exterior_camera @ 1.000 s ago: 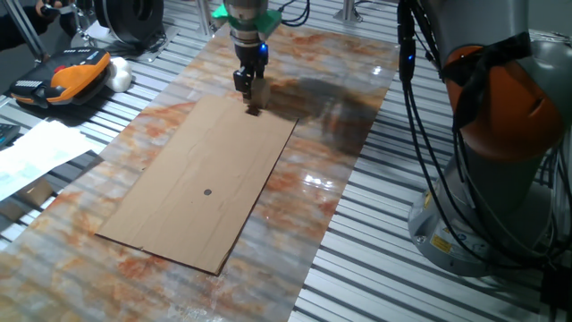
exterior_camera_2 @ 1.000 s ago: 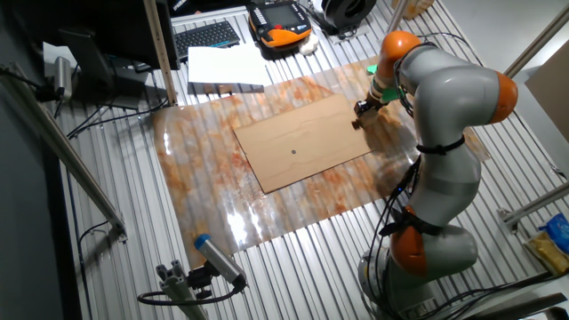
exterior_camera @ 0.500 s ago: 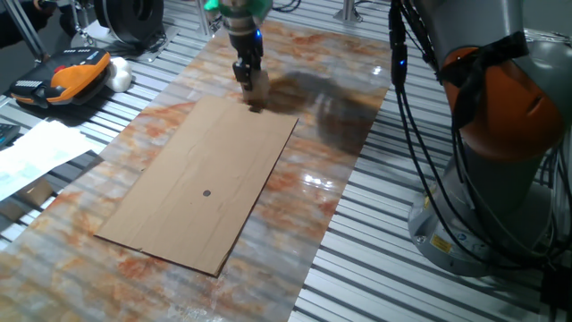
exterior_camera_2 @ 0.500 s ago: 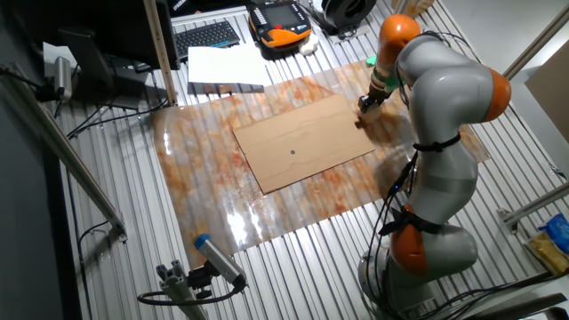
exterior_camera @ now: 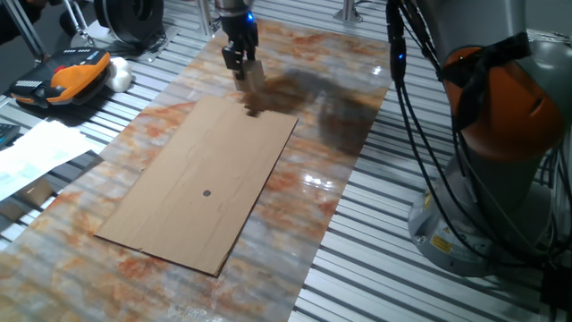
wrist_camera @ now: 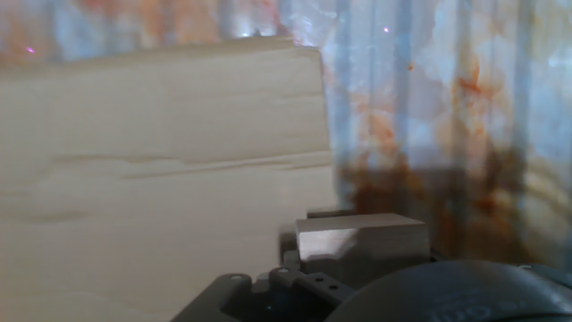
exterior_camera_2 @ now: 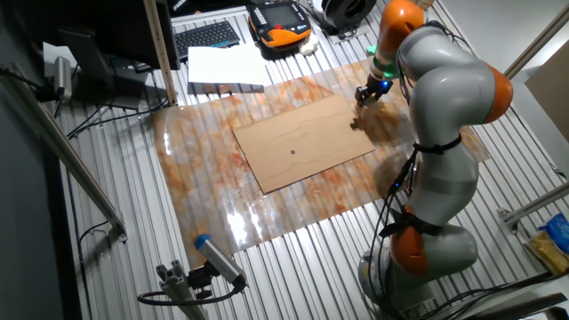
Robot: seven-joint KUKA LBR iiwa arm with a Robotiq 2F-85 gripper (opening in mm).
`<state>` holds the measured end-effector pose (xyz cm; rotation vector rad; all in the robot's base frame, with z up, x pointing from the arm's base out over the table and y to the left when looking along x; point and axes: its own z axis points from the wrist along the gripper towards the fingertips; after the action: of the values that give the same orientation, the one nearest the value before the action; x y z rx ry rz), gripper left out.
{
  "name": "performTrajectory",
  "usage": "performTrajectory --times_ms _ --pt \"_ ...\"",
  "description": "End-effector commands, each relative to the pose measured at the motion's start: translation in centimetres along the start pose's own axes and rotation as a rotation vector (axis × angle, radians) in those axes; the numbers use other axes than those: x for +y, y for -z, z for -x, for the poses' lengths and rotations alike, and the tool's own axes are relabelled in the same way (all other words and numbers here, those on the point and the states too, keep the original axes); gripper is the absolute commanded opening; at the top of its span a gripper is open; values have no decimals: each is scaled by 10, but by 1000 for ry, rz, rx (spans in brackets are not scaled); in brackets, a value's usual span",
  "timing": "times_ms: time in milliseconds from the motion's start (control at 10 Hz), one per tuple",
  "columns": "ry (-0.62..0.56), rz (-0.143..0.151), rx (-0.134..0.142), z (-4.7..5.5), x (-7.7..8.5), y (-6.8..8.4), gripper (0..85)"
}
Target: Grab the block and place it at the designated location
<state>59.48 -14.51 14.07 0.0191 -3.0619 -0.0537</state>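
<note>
The block [exterior_camera: 253, 78] is a small light-tan wooden cube held between my gripper's [exterior_camera: 243, 70] fingers, lifted above the table just beyond the far corner of the cardboard sheet [exterior_camera: 179, 219]. The gripper is shut on the block. Its shadow falls on the cardboard's far corner. The designated location is a tiny dark dot [exterior_camera: 207, 192] near the middle of the cardboard, well toward the near side from the gripper. In the other fixed view the gripper [exterior_camera_2: 364, 94] hangs at the sheet's right corner, and the dot [exterior_camera_2: 293, 152] shows. In the hand view the block [wrist_camera: 362, 236] sits low, with cardboard [wrist_camera: 161, 161] to its left.
The marbled orange-grey tabletop [exterior_camera: 340, 134] lies under the cardboard. An orange teach pendant [exterior_camera: 67, 76] and white papers [exterior_camera: 36, 152] lie at the left. The arm's base [exterior_camera: 500, 134] with hanging cables stands at the right. A keyboard [exterior_camera_2: 209, 36] lies at the back.
The gripper has risen from the cardboard's far corner and shifted slightly away, carrying the block up with it. The cardboard has not moved.
</note>
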Motion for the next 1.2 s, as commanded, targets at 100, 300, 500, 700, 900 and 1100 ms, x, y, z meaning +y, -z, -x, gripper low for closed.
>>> performTrajectory --times_ms 100,300,500,700,900,1100 --pt "-79 19 3 -7 43 15 0" --pt "-161 25 -11 -17 77 15 0" --pt "-237 43 -25 -29 103 12 0" --pt "-278 61 -30 -36 113 11 0" --pt "-298 61 -35 -47 124 6 0" --pt "-322 62 -39 -55 133 1 0"
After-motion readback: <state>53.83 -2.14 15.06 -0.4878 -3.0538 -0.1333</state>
